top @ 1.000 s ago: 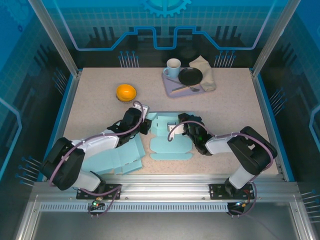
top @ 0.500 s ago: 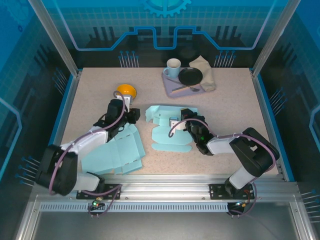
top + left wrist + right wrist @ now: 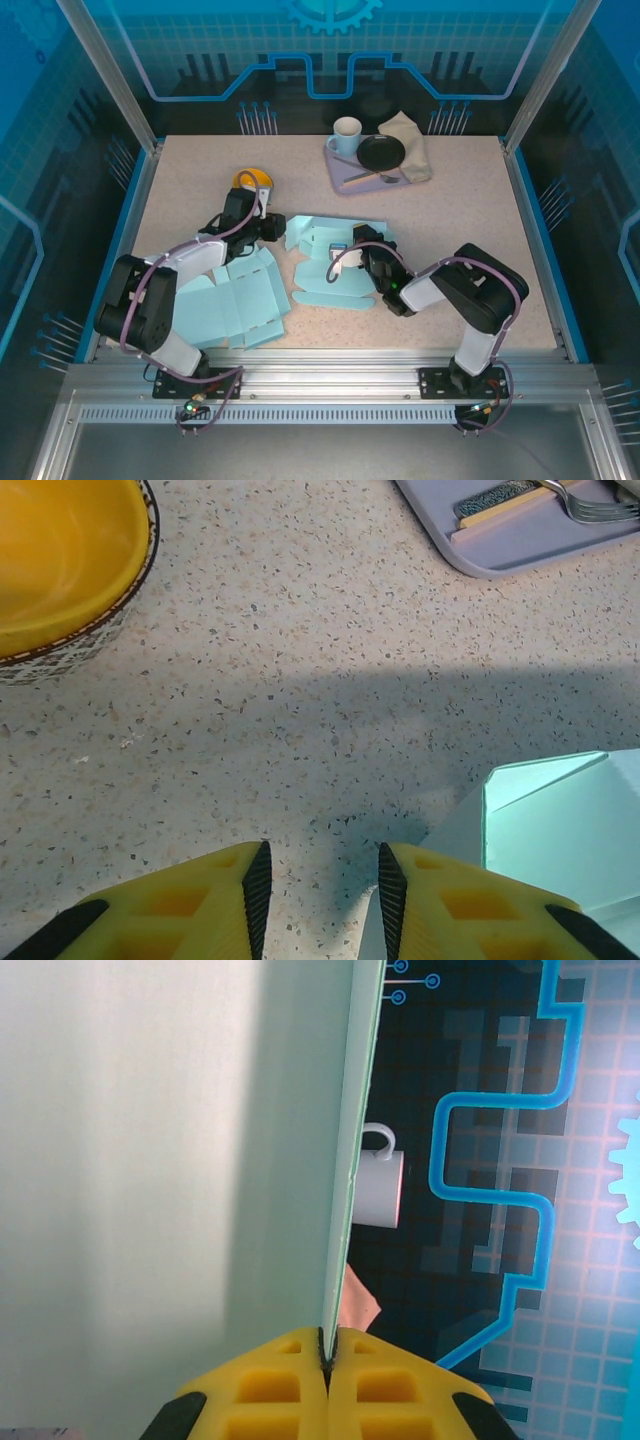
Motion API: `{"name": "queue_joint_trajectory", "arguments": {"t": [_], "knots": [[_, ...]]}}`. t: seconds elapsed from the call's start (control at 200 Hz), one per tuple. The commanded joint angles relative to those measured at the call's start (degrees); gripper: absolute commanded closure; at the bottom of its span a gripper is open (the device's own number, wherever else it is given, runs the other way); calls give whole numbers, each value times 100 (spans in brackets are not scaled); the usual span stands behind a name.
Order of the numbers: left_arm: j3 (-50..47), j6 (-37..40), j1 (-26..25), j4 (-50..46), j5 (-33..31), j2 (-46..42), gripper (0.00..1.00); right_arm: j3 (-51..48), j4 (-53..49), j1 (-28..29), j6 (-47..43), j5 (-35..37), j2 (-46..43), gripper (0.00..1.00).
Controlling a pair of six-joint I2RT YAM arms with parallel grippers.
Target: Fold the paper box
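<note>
While my right hand (image 3: 325, 1345) is clamped on a raised flap of the pale blue paper box (image 3: 325, 288), the box lies in the middle of the bench (image 3: 460, 250). My left hand (image 3: 320, 880) hovers empty, fingers apart, over bare bench just beside the box's left corner, near a yellow bowl (image 3: 60, 550).

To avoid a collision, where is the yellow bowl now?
The yellow bowl is on the left half of the table in the top view, beyond the left gripper and left of the purple tray.
</note>
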Motion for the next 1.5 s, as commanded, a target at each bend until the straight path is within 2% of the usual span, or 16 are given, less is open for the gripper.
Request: {"name": "queue_joint_trajectory", "arguments": {"t": [0.0, 0.175, 0.385, 0.615, 0.89, 1.075, 1.206, 1.366, 1.491], "knots": [[4, 194, 19, -83, 331, 65, 64, -77, 189, 118, -169, 32, 188, 100], [-265, 188, 11, 131, 474, 113, 64, -77, 168, 115, -175, -7, 147, 100], [-231, 398, -170, 310, 1218, 188, 62, -45, 165, 108, -158, -32, 191, 100], [-271, 551, -296, 441, 1674, 183, 63, -49, 106, 103, -163, -42, 173, 100], [-282, 605, -409, 515, 1796, 267, 65, -28, 28, 108, -161, -78, 143, 100], [-105, 669, -506, 414, 1607, 386, 65, -28, -43, 128, -197, -111, 101, 100], [7, 736, -524, 340, 1505, 486, 57, -39, -89, 146, -233, -128, 117, 100], [102, 847, -529, 483, 1980, 560, 56, -42, -118, 178, -242, -146, 143, 100], [149, 842, -586, 555, 2288, 638, 61, -39, -133, 158, -244, -160, 170, 100]]}}
